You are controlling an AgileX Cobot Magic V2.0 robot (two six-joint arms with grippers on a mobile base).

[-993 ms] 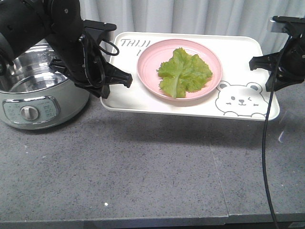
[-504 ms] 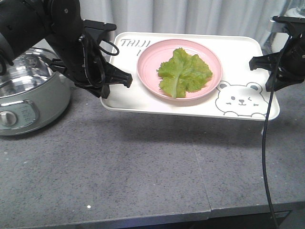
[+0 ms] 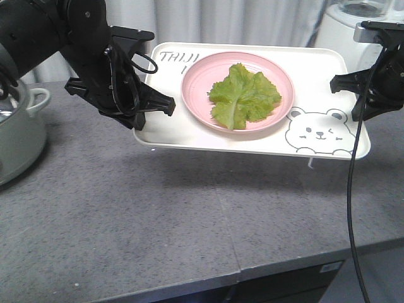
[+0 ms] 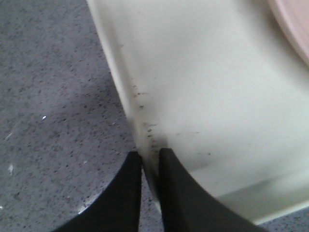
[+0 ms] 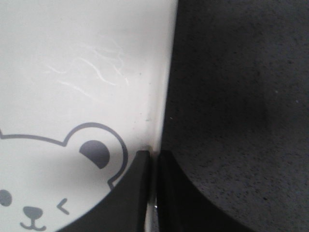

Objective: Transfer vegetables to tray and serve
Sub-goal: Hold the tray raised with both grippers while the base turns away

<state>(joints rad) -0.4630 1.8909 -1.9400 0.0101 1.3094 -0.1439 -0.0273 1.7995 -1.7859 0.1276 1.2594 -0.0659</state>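
2 grippers held the tray [image 3: 315, 69] above the counter [image 3: 158, 214].
The left gripper [image 4: 149, 158] pinched the tray's left rim and the right gripper [image 5: 154, 157] its right rim beside the bear face [image 3: 317, 132], both with jaws narrow on the thin wall. The lettuce [image 3: 243, 95] lay on a pink plate [image 3: 196, 76] in the tray. A pot [image 3: 16, 139] stood far left.

A kitchen: speckled grey stone countertop [image 3: 189, 221], a cooking pot [image 3: 19, 139], a white blender [image 3: 344, 31], curtains [image 3: 252, 22] behind.
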